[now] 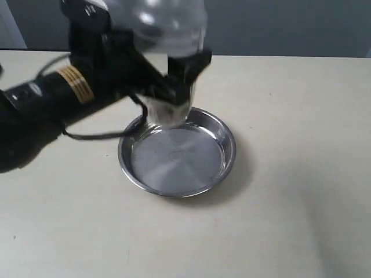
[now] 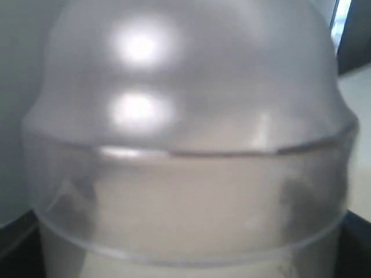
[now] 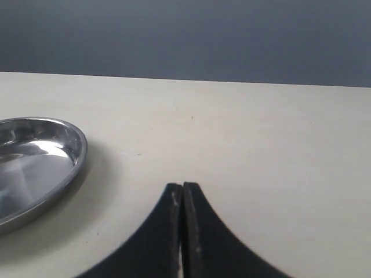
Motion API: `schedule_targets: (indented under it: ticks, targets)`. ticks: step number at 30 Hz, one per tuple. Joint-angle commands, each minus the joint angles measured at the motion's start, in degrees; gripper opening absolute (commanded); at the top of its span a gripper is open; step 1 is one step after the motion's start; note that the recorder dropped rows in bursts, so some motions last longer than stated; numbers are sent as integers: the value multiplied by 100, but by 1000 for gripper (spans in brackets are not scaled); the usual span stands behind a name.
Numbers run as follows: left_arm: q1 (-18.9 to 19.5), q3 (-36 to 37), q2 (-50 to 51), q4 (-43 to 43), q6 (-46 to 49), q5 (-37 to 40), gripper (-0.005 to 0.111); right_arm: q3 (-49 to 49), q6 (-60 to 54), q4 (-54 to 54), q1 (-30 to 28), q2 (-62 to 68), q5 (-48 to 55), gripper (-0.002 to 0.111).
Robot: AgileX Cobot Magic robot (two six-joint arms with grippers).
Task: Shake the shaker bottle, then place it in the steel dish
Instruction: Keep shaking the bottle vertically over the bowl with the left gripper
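Note:
The shaker bottle [image 1: 169, 36], frosted and motion-blurred, hangs above the far rim of the steel dish [image 1: 231, 152]. Its domed top reaches the exterior view's upper edge and its lower end [image 1: 168, 113] hovers well above the dish. My left gripper [image 1: 182, 79] is shut on the bottle's body. The bottle [image 2: 185, 116] fills the left wrist view, dark fingers showing dimly through its sides. My right gripper [image 3: 182, 189] is shut on nothing, low over the table beside the dish [image 3: 40, 156], and is out of the exterior view.
The dish sits mid-table on a pale beige tabletop [image 1: 290, 220] and holds nothing. The left arm's black body and cable [image 1: 87, 136] stretch in from the left. A dark wall runs behind the table's far edge.

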Motion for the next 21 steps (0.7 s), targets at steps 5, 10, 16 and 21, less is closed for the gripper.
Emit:
schedule_targets:
  ticks: [5,10,16,21]
  targets:
    - [-89,147,187,51,123,-1013,0,7,-7,-23,21,-22,-45,-1]
    - [-68,-29,-11,-1035,510,544,0,7,-7,-23,21,-22,-45,-1]
    - [-89,491,854,-686,946,293,0,7,-7,-23,21,-22,-45,-1]
    - [-64,578,816,-397,-52,-870,0,7,-7,-23,21,-22,-45,-1]
